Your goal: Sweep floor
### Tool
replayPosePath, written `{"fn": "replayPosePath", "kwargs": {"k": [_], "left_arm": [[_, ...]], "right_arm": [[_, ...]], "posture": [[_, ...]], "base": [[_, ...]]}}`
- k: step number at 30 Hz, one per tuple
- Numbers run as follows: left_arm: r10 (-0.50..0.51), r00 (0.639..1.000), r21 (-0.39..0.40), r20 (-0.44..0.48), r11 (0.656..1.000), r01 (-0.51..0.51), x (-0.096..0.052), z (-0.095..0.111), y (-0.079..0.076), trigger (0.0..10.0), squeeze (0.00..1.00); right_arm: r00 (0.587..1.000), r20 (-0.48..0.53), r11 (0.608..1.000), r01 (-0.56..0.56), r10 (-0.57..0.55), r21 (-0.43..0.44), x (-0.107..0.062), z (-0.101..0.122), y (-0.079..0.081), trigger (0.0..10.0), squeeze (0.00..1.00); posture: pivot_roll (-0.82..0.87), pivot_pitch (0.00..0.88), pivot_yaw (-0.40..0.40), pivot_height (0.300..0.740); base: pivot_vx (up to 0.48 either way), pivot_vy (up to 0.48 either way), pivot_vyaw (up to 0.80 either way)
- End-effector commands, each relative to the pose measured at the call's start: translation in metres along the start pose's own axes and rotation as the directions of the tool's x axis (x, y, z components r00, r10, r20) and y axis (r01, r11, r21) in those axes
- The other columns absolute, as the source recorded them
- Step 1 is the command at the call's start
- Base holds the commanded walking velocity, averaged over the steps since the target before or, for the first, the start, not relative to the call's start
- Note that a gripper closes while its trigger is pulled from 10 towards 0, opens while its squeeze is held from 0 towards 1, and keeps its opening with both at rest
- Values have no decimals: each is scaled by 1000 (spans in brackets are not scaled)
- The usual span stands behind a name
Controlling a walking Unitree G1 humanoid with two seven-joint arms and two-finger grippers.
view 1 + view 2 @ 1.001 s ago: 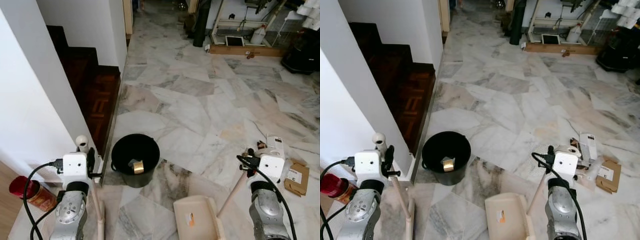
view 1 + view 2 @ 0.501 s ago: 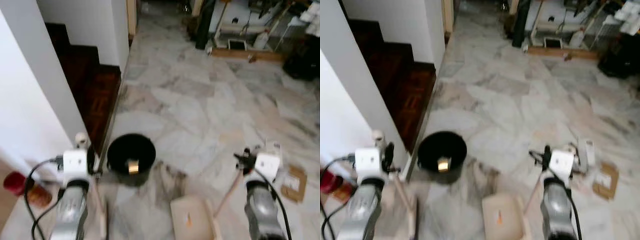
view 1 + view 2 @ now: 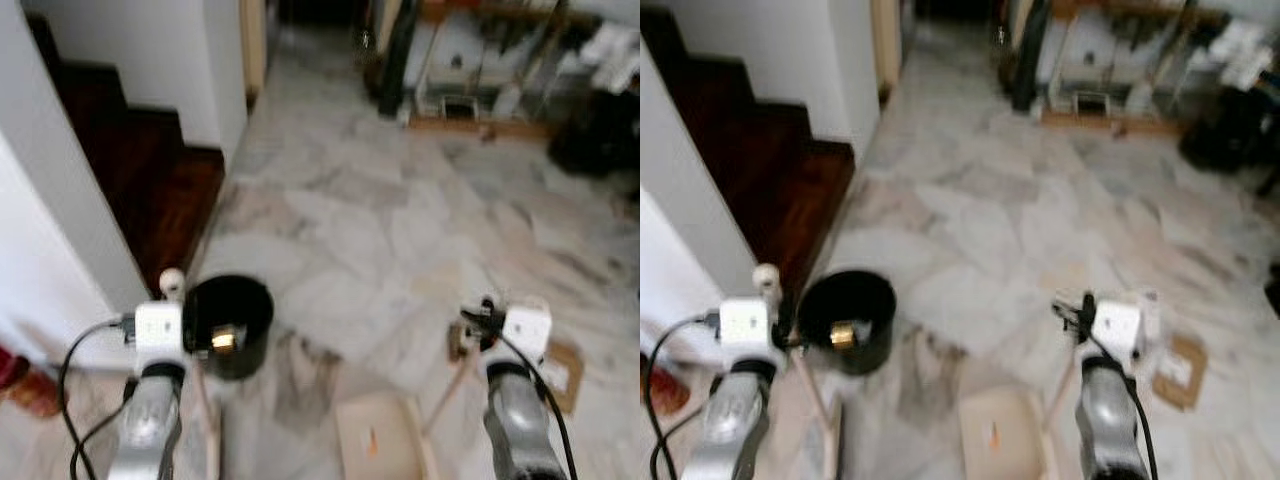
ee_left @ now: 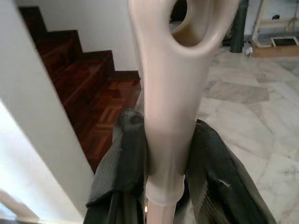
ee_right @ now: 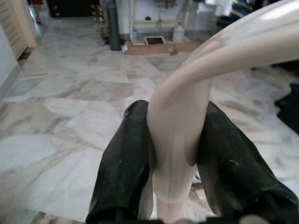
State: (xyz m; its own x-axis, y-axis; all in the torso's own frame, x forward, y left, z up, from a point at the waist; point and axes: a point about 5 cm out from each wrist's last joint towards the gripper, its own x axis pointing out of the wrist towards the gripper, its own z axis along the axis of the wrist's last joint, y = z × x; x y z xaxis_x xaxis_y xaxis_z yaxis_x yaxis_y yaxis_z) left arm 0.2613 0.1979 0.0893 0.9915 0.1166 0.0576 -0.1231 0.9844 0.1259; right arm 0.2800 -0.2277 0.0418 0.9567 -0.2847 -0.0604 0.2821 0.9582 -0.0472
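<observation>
My left gripper is shut on the cream broom handle, whose looped top end rises above the black fingers. In the eye views this gripper stands beside the black bucket, and the broom stick slants down toward the floor. My right gripper is shut on the curved cream dustpan handle. The dustpan rests on the marble floor between the arms, its stick rising to the right gripper.
A dark wooden staircase and a white wall lie on the left. The bucket holds a small gold item. Flat cardboard lies right of the right arm. A red can stands far left. Shelves and clutter fill the back.
The whole picture has shifted and blurred, so the camera has moved; the bucket now sits further left in view. Both grippers keep their hold on the handles.
</observation>
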Motion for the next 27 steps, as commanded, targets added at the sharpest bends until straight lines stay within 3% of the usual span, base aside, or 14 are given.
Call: {"fn": "replayPosePath", "kwargs": {"k": [1,16,27], "left_arm": [[-17,999,7,45,1000,17,3,9,-4,10000,0],[-39,998,-12,57,999,39,5,13,-11,10000,0],[-32,997,-38,65,999,35,8,15,-12,10000,0]], "right_arm": [[1000,30,1000,8,-8,-5,4,7,-2,10000,0],[999,34,1000,6,-6,-4,3,7,1,10000,0],[1000,20,1000,10,-10,10,4,6,0,10000,0]], "posture": [[39,0,-25,740],[35,34,-26,740],[35,35,-29,740]], "base": [[0,-349,0],[0,-335,0],[0,0,0]]}}
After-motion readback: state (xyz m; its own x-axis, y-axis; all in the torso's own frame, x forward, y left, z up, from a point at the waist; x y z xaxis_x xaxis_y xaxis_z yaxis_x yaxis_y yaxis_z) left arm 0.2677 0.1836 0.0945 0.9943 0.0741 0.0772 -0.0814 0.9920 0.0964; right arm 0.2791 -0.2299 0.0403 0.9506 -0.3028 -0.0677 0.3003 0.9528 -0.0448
